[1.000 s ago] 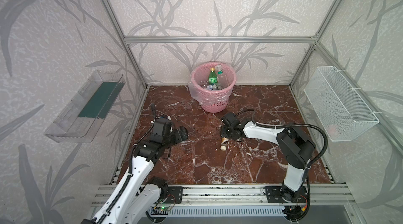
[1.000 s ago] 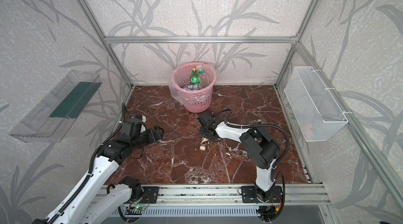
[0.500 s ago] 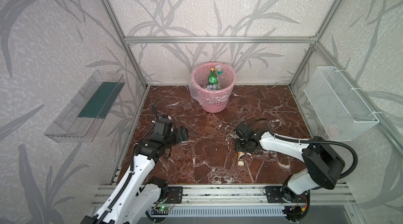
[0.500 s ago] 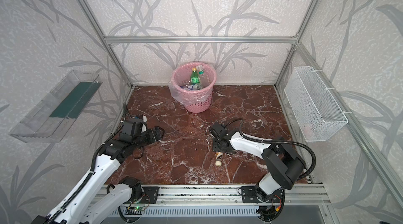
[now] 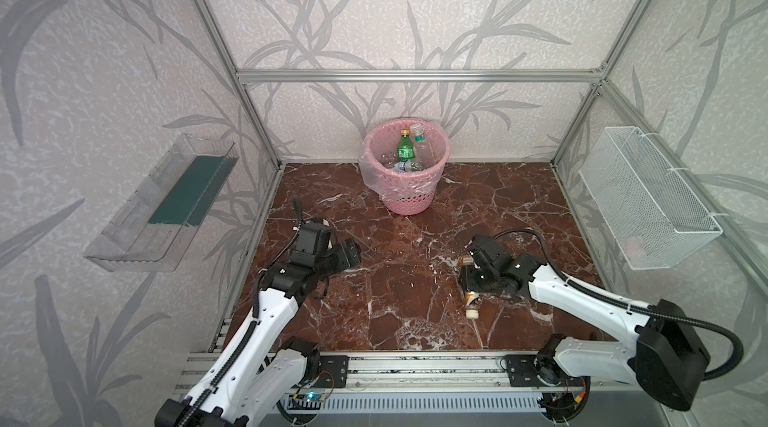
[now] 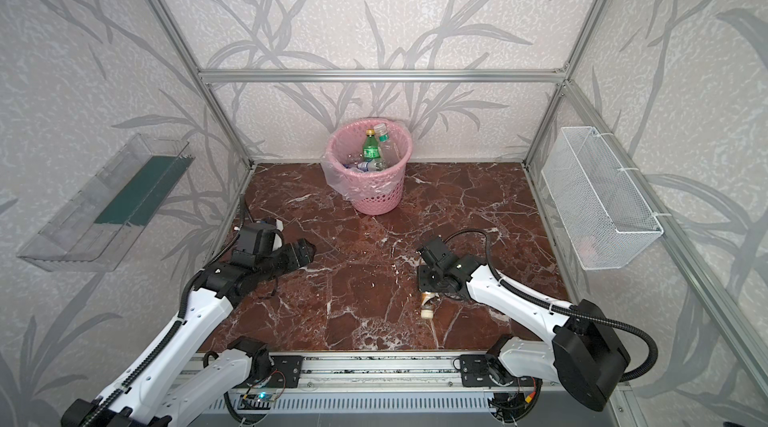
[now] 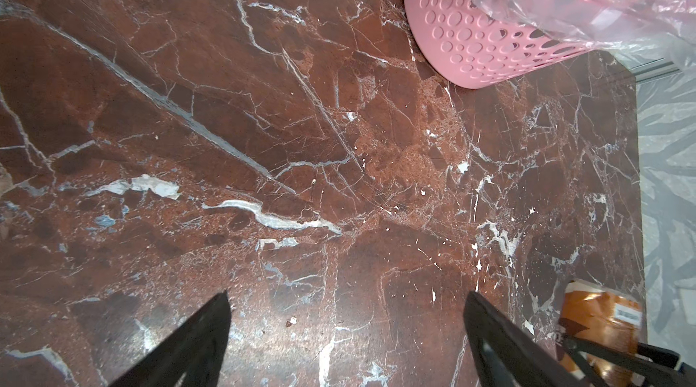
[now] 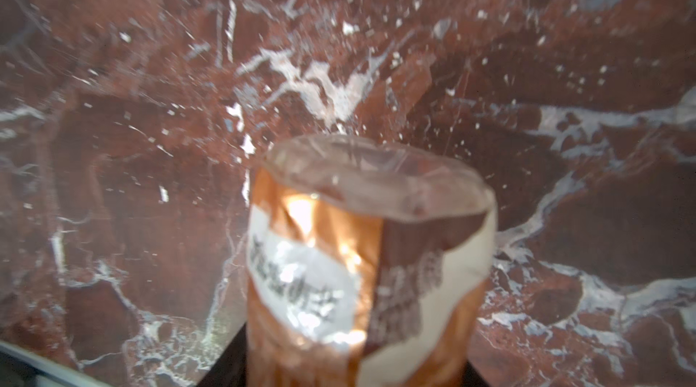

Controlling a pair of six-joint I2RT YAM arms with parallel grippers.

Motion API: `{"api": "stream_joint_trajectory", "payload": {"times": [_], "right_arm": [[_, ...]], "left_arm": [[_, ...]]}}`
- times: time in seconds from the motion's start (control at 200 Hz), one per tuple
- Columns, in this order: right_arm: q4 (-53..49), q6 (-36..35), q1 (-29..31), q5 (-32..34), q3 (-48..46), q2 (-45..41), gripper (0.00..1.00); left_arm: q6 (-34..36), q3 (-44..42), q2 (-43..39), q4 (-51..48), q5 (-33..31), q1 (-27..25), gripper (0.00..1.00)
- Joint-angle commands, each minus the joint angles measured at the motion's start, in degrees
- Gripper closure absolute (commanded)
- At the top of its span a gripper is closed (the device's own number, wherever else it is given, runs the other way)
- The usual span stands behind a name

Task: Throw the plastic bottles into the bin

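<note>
Bottle (image 8: 369,272), orange-brown, clamped in right gripper (image 5: 473,285) over marble floor (image 5: 395,279), front-right, cap pointing frontward, well apart from pink bin (image 5: 405,200) at back wall. We see green bottle (image 5: 404,150) standing inside it. Left gripper (image 7: 346,294) spread wide, empty.

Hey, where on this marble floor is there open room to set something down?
Bare marble floor stretches between the open left gripper and the right gripper, and on either side of the bin. Crowded only where the right gripper holds the orange-brown bottle.
</note>
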Motion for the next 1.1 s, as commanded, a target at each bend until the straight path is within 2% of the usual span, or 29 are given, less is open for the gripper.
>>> {"api": "stream_joint_trajectory", "payload": {"times": [0.0, 0.115, 0.185, 0.32, 0.4, 0.455, 0.5, 0.54, 0.65, 0.705, 0.89, 1.095], "right_arm": [[2.74, -5.31, -2.06, -1.21, 13.13, -0.09, 0.47], [1.62, -9.39, -2.84, -0.85, 36.14, 8.44, 0.44], [-0.51, -10.9, -3.37, 0.24, 53.25, 16.18, 0.4], [-11.59, -10.42, -5.77, 1.4, 83.05, 35.46, 0.2], [-20.38, -9.47, -7.45, -0.95, 94.93, 42.16, 0.13], [-24.73, -9.85, -7.35, 0.32, 98.53, 43.19, 0.09], [-24.58, -9.96, -7.3, 0.77, 95.9, 41.06, 0.08], [-21.69, -10.03, -7.32, 0.87, 89.05, 37.36, 0.08], [-4.98, -9.5, -7.33, 1.73, 60.3, 22.05, 0.1], [-1.99, -8.72, -7.97, 2.03, 50.57, 16.74, 0.11], [-0.2, -8.45, -11.12, 0.52, 28.59, 7.21, 0.13], [1.77, -8.75, -15.5, -1.13, 15.86, 2.45, 0.14]], "left_arm": [[-1.0, 1.43, 0.19, 0.37, 0.13, 0.35, 0.04], [-1.1, 3.89, 0.27, -0.66, 0.23, 0.35, 0.04], [-1.17, 6.04, 0.26, -1.67, 0.25, 0.35, 0.04], [-1.05, 9.92, -0.05, -3.87, -0.05, 0.43, 0.04], [-0.95, 10.93, -0.89, -4.78, -0.47, 0.5, 0.04], [-0.91, 10.83, -1.65, -5.13, -0.63, 0.61, 0.04], [-0.93, 10.46, -2.06, -5.35, -0.85, 0.61, 0.04], [-0.82, 10.0, -2.31, -5.36, -0.93, 0.7, 0.04], [-0.91, 8.35, -2.84, -5.1, -1.21, 0.7, 0.04], [-1.1, 7.14, -3.24, -4.42, -1.65, 0.74, 0.04], [-1.61, 4.22, -3.18, -1.68, -1.93, 1.14, 0.04], [-1.83, 3.75, -2.01, 0.89, -2.82, 1.4, 0.04]]}}
